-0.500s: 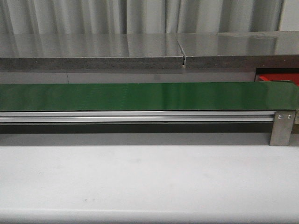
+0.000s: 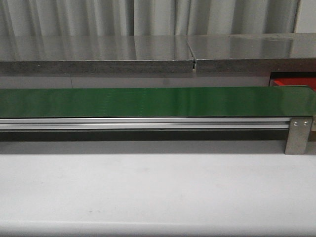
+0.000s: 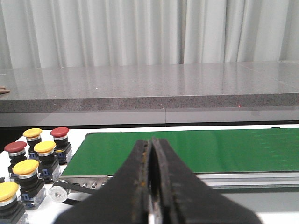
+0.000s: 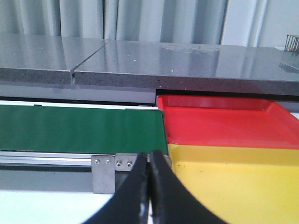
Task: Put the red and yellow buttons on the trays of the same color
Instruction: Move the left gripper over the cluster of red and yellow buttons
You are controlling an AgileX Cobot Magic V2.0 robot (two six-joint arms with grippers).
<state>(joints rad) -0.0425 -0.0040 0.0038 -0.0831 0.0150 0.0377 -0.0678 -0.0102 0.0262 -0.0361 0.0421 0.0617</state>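
Observation:
Several push buttons with black bodies stand in a cluster off the conveyor's end in the left wrist view: red caps [image 3: 59,132] [image 3: 15,147] and yellow caps [image 3: 32,133] [image 3: 45,147] [image 3: 25,166] [image 3: 6,190]. My left gripper [image 3: 151,142] is shut and empty, apart from the buttons and in front of the belt. In the right wrist view the red tray [image 4: 224,122] lies behind the yellow tray [image 4: 238,182], both empty, beside the belt's end. My right gripper [image 4: 149,156] is shut and empty, in front of the yellow tray's corner.
A green conveyor belt [image 2: 148,101] runs across the front view on a metal rail with an end bracket [image 2: 297,134]. A grey stone counter [image 2: 98,54] and curtains stand behind it. A white table [image 2: 158,192] lies in front. A corner of the red tray [image 2: 294,81] shows at right.

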